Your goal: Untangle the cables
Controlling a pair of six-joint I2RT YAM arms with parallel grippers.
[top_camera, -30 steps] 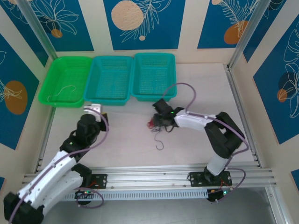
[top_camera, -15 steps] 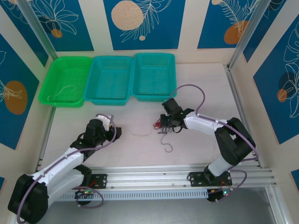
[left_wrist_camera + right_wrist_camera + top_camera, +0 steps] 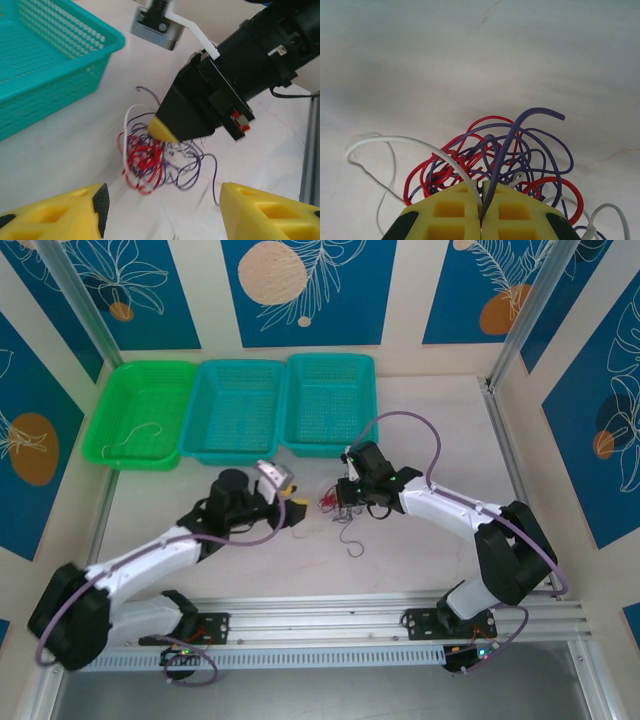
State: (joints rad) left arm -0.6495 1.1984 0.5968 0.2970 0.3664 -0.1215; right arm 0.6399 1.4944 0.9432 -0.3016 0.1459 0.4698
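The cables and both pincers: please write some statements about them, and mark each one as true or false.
1. The right pincer is shut on the cables. True.
2. The left pincer grips a red wire. False: it is open, with its fingers apart, short of the tangle.
3. The cables lie inside a basket. False: they lie on the table, near a teal basket.
4. The green basket holds a thin whitish wire. True.
5. The tangle has red, white and purple wires. True.

Robot lab cell, aluminium rail [image 3: 320, 615], blue patterned panels [image 3: 310, 290], plastic baskets [image 3: 236, 365]
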